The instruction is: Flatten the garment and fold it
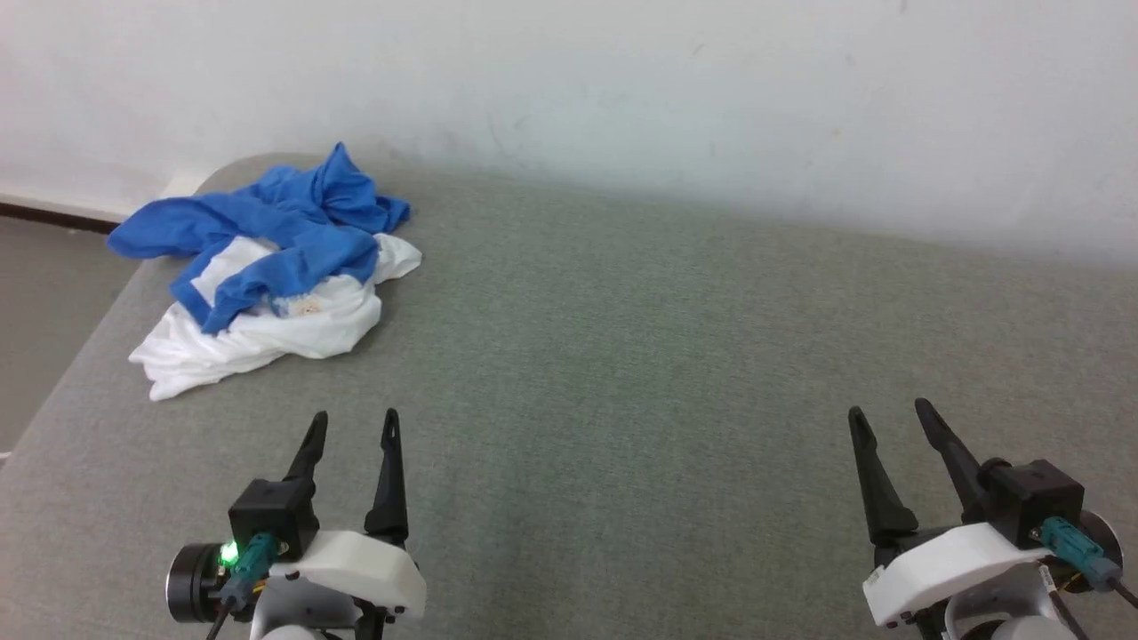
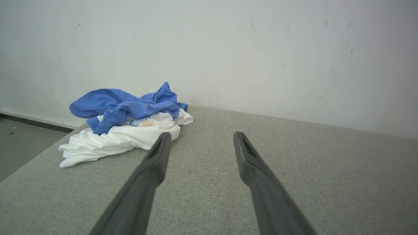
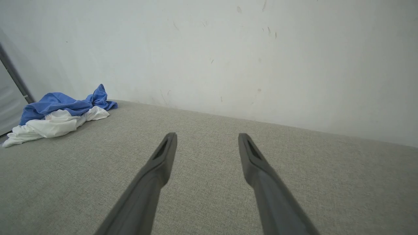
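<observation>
The garment (image 1: pixel 267 276) lies crumpled in a heap at the far left of the grey surface, blue sleeves bunched on top of the white body, a bit of the cartoon print peeking out. It also appears as a heap (image 2: pixel 127 127) left of centre in the left wrist view and far off at the left (image 3: pixel 58 114) in the right wrist view. My left gripper (image 1: pixel 355 418) hovers open near the front edge, short of the heap and apart from it. My right gripper (image 1: pixel 889 411) is open at the lower right, far from the shirt. Both hold nothing.
The grey fabric-covered surface (image 1: pixel 667 356) stretches wide to the right of the heap. A white wall (image 1: pixel 622 89) runs along its back edge. The surface's left edge (image 1: pixel 80 356) drops to a dark floor (image 1: pixel 44 311) close beside the shirt.
</observation>
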Motion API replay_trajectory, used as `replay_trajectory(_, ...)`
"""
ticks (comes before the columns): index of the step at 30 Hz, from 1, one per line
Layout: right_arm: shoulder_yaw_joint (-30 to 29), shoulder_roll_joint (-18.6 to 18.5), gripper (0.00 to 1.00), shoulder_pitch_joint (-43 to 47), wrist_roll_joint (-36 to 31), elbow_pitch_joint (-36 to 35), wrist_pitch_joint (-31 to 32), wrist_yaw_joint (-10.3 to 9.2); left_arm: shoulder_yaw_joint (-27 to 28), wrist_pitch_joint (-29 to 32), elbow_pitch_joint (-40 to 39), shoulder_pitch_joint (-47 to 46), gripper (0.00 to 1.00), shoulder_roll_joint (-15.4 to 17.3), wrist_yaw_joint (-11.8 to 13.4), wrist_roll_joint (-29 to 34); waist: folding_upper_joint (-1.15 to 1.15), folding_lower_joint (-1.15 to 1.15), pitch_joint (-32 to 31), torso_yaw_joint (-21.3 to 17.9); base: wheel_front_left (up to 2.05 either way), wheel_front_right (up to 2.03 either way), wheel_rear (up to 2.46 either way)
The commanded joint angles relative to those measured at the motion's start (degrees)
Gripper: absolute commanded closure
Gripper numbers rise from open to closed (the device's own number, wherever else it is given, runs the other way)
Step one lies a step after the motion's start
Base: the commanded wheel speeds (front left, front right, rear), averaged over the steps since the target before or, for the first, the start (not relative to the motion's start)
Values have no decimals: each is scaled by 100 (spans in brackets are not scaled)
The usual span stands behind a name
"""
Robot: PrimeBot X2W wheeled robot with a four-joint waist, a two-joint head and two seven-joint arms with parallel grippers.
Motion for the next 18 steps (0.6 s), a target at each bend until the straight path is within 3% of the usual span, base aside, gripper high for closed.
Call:
replay_trajectory(1,-1,10,0,69,55,28,-50,-6,-20,-57,24,37,0,-8,38,-39,0,0,-8,106,0,0,0)
replay_trajectory(18,27,13,0,104,241,152,-253,-8,-57,-260,128,57,0,-10,74,-187,0,0,-52,674,0,0,0)
